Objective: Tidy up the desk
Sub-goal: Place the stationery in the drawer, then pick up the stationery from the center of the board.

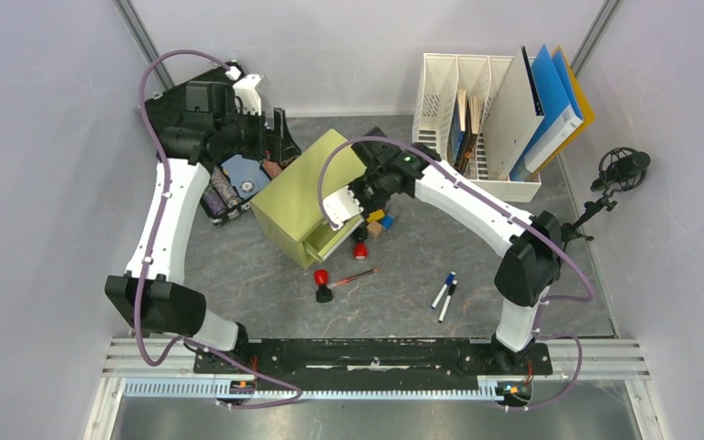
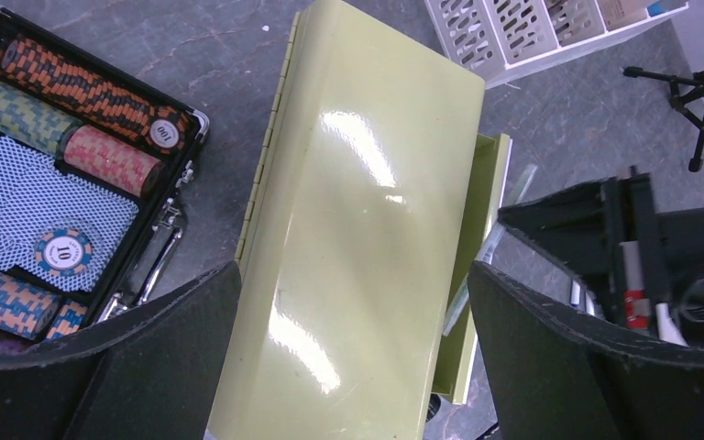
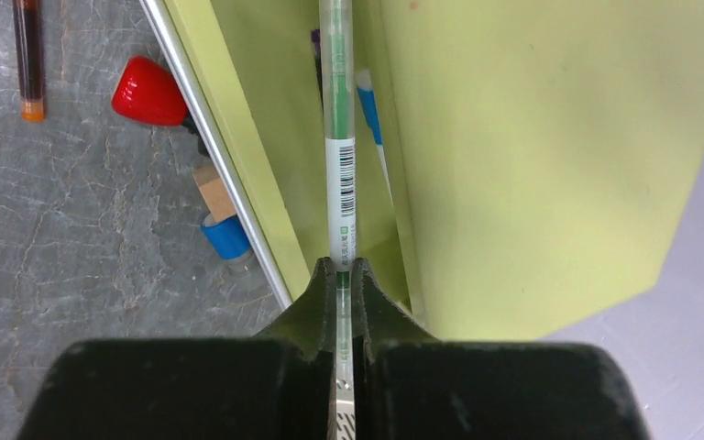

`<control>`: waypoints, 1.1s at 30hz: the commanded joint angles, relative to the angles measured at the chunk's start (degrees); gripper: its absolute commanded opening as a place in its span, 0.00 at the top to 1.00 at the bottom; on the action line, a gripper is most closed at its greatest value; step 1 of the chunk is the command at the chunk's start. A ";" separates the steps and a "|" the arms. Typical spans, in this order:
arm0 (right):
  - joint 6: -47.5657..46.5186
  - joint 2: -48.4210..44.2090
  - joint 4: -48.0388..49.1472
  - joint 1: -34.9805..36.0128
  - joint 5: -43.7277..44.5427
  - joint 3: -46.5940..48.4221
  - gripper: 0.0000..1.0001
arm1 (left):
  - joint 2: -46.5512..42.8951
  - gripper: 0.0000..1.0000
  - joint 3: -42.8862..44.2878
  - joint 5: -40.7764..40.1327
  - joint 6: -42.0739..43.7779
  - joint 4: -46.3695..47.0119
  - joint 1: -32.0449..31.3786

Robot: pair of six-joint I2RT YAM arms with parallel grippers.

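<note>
The green pen (image 3: pixel 340 165) runs off your right wrist view's top edge, and its tail hides between the 2 fingers (image 3: pixel 307 312). The chip case (image 2: pixel 167 240) is cut by your left wrist view's left edge.

You get bright, even overhead light; soft shadows on dark grey marbled desk (image 1: pixel 403 266). Glare streaks on glossy yellow-green cabinet (image 2: pixel 357 275); close foreground blurred.

Grey marbled desk (image 1: pixel 403 266) with green cabinet (image 1: pixel 304 191), file rack (image 1: pixel 440 96), markers (image 1: pixel 443 290), chip case (image 1: pixel 231 191)
</note>
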 commanded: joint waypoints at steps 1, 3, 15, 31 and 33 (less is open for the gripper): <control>-4.28 1.69 1.90 1.53 2.68 2.97 0.95 | -2.93 0.00 -0.93 1.22 -0.79 2.18 0.93; -4.44 2.27 2.70 1.89 2.93 2.90 0.81 | -3.51 0.00 -1.42 1.15 -0.70 2.48 1.25; 2.69 -5.31 4.21 1.13 4.53 -0.69 0.46 | -4.56 0.00 -2.97 1.91 -0.79 3.64 1.65; 4.80 -28.61 -6.13 -4.87 -1.25 -39.98 0.46 | -1.20 0.00 -2.49 0.34 0.26 4.12 1.65; 4.55 -28.69 -6.38 -4.88 -1.79 -43.55 0.47 | -0.45 0.00 -1.69 0.03 0.01 3.97 1.65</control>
